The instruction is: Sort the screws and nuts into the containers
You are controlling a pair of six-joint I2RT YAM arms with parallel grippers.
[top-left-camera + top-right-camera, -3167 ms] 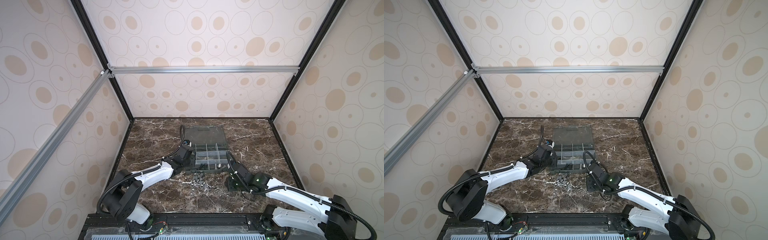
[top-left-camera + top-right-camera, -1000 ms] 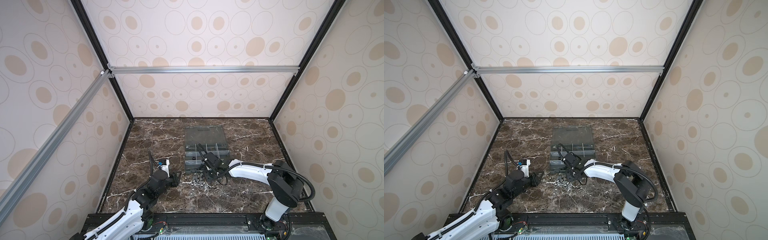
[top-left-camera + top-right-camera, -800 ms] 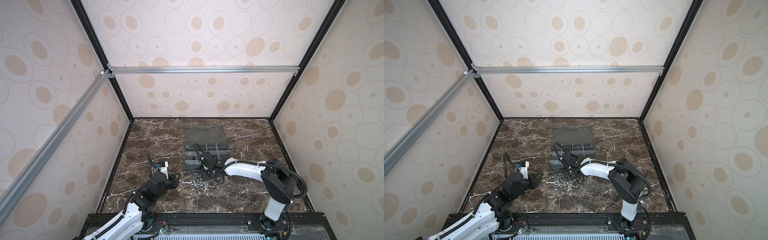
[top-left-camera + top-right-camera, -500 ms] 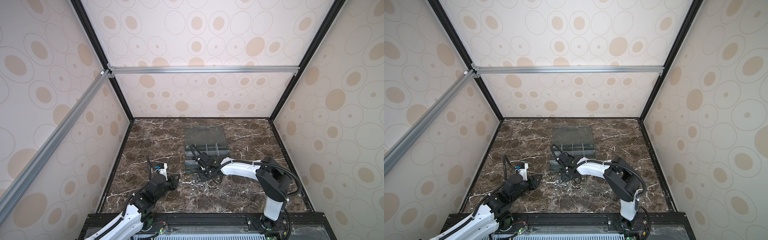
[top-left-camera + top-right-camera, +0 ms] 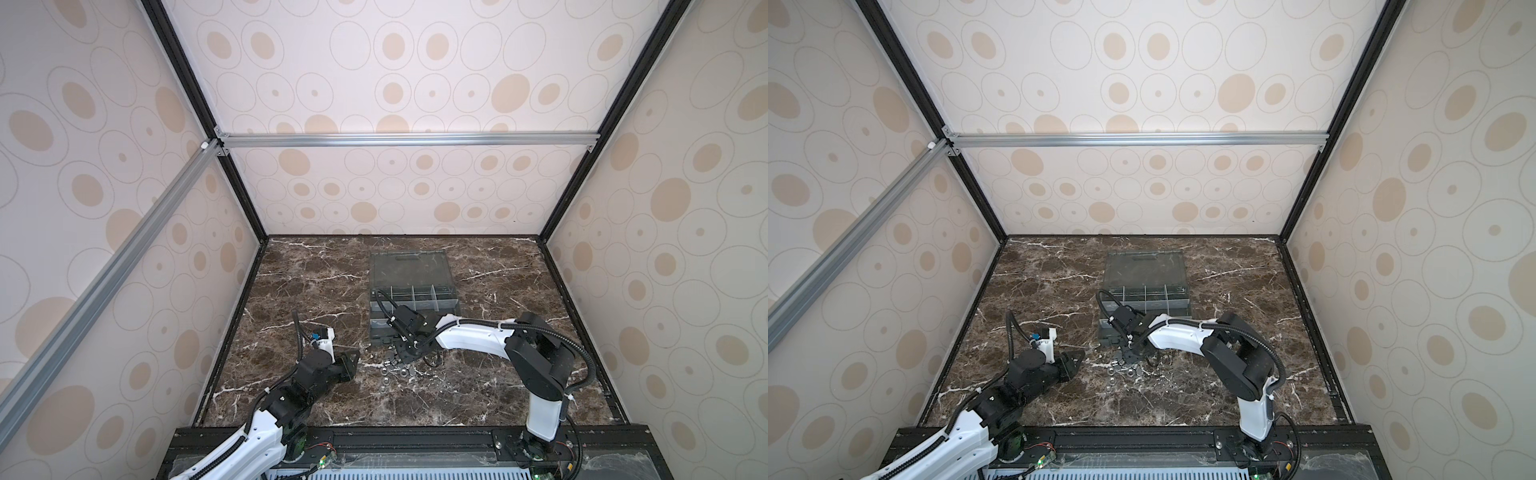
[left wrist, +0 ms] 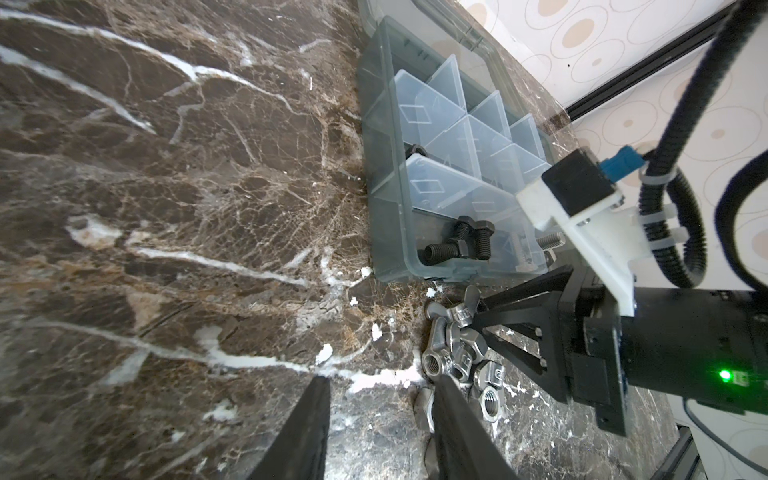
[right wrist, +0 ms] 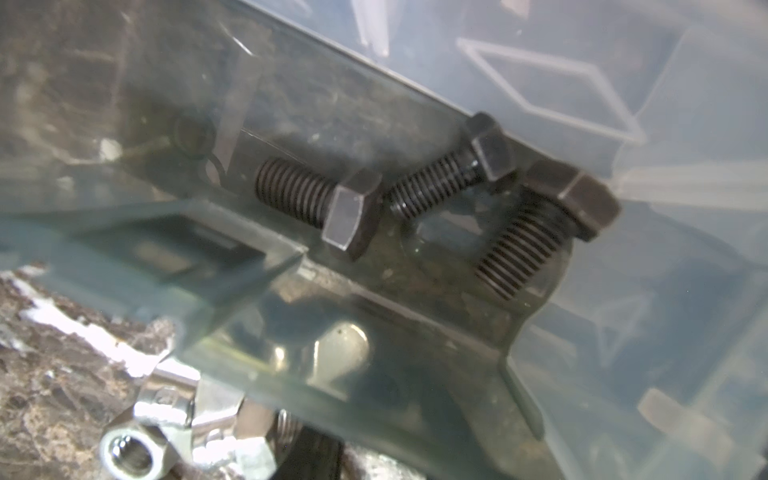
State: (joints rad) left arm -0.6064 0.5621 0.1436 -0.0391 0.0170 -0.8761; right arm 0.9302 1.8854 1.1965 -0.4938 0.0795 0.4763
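Swung across since earlier, your right hand (image 6: 477,319) dips into the nuts (image 6: 449,353) loose on the surface (image 6: 166,208) beside the containers (image 6: 384,208), grip unclear, while your left hand (image 6: 381,382) waits narrowly parted, giving room.

The strip of marble table (image 5: 311,291) directly before the organizer box (image 5: 377,334) is blocked by the heap of nuts (image 5: 390,366) and by the right gripper (image 5: 406,356) lowered into it. Open floor is left to the box's left and along the near edge. Behind the box, room is taken by its flat-lying lid (image 5: 409,266).
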